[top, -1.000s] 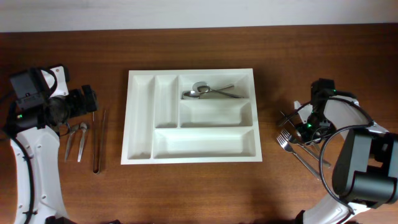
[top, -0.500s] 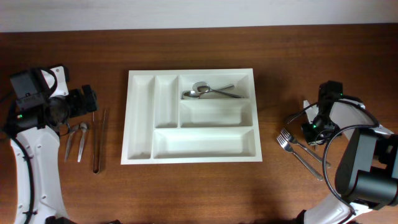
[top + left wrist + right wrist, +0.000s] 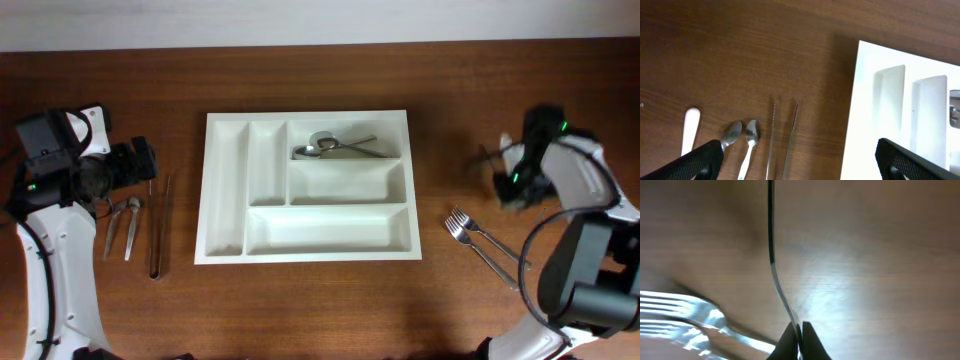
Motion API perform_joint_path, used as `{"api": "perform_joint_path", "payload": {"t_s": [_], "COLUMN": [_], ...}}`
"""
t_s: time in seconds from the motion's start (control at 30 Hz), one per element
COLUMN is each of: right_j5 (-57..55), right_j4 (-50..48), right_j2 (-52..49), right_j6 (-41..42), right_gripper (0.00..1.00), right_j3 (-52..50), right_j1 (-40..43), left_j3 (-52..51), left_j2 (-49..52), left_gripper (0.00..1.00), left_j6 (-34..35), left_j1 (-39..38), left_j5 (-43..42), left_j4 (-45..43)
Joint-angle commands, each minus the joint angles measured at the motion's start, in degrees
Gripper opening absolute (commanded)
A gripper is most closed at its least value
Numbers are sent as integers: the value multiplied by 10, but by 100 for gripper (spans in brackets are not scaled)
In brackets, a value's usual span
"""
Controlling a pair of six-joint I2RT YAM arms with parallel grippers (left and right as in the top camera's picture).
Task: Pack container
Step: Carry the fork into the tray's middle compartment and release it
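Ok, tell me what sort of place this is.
Most likely a robot lab bench staged as a kitchen sorting job: a wooden table, a white cutlery tray, loose spoons and forks beside it, and two robot arms, the right tool pinching a thin utensil.

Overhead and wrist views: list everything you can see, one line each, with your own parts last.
cutlery tray: one, white, five compartments, centre of the table
spoons in the tray: two, it seems, silver, top right compartment
spoons on the table: two, silver, left of the tray
tongs: one pair, silver, between those spoons and the tray
white rounded piece: one, left of the spoons, the rest out of view
forks: two, silver, on the table right of the tray
held utensil: one, metal, thin handle; head too blurred to name
table: one, brown wood
left hand: black, open, above the left cutlery
right hand: shut on the held utensil, raised right of the tray
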State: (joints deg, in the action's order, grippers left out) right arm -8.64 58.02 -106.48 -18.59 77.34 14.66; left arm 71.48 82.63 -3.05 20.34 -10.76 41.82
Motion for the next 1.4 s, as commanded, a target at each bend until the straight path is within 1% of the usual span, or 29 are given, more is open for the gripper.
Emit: {"api": "perform_joint_path", "payload": {"t_s": [0.0,0.03,0.07,0.2,0.33,0.4,0.47,0.53,0.7,0.83,1.13,1.17,1.2,1.23,1.37], "right_j5": [73,83,103,106,107,110,110,110,115,145,138,129,110,97,31], "right_j4": [42,51,63,45,38,48,65,79,87,89,103,105,110,113,120], "right_j2": [47,47,47,45,16,-9,-37,-68,-133,-167,-176,-176,-176,-176,-174], "right_j6": [18,17,17,0,-79,-132,-187,-225,-257,-260,-260,-260,-260,-260,-239], "right_gripper": [4,4,4,4,4,4,4,4,4,4,4,5,10,13,37], "right_j3": [146,169,216,236,233,231,231,231,231,231,231,231,231,231,231], "right_j1": [-51,-63,-105,-198,-290,-328,-358,-380,-402,-403,-401,-400,-398,-396,-380], "left_j3": [10,10,10,10,10,10,10,10,10,10,10,10,10,10,10], "left_j2": [2,2,2,2,2,2,2,2,2,2,2,2,2,2,2], "left_gripper": [99,99,99,99,99,99,99,99,99,99,99,99,99,99,99], "left_j6": [-9,-9,-9,-9,-9,-9,-9,-9,-9,-9,-9,-9,-9,-9,-9], "left_j1": [3,3,3,3,3,3,3,3,3,3,3,3,3,3,3], "left_j5": [-8,-8,-8,-8,-8,-8,-8,-8,-8,-8,-8,-8,-8,-8,-8], "left_j4": [-1,-1,-1,-1,-1,-1,-1,-1,-1,-1,-1,-1,-1,-1,-1]}}
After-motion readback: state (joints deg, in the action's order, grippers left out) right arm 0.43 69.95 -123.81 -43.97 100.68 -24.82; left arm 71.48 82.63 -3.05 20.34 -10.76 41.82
